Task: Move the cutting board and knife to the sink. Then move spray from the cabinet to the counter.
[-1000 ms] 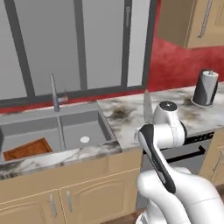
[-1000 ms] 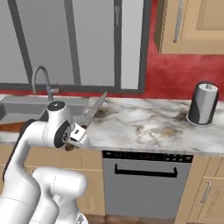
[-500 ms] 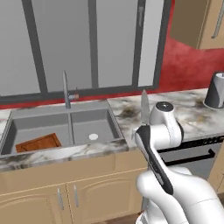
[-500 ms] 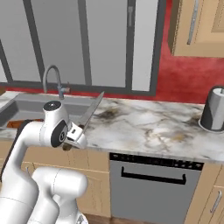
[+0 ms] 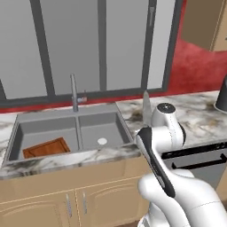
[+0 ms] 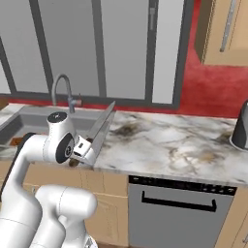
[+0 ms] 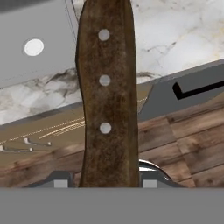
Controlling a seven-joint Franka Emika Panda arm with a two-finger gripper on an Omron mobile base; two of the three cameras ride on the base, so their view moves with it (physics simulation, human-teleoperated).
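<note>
The cutting board (image 5: pixel 46 147) already lies in the left basin of the sink (image 5: pixel 71 116), so I judge that the first part of the task is finished. The knife (image 6: pixel 100 128) is not yet in the sink: the gripper (image 6: pixel 83 147) holds it by its brown wooden handle (image 7: pixel 106 96), the jaws closed on the handle, and the grey blade points up and away over the front part of the counter (image 6: pixel 164 140), just to the right of the sink. What is left, as I see it, is to bring the knife over a basin and let it go, and after that to take the spray from the cabinet (image 6: pixel 227 31) and put it on the counter; the spray itself I cannot find from here. For moving, the right basin with its round drain (image 5: pixel 102 141) is empty and near, so there is good room to lower the knife there. The edges to respect are the sink rim between counter and basin, the front edge of the counter below the gripper, and the faucet (image 5: pixel 74 93) standing behind the divider, which the long blade could touch if it swings wide. The counter to the right is mostly open, with a dark grey cylinder (image 6: pixel 240 128) only at the far end.
</note>
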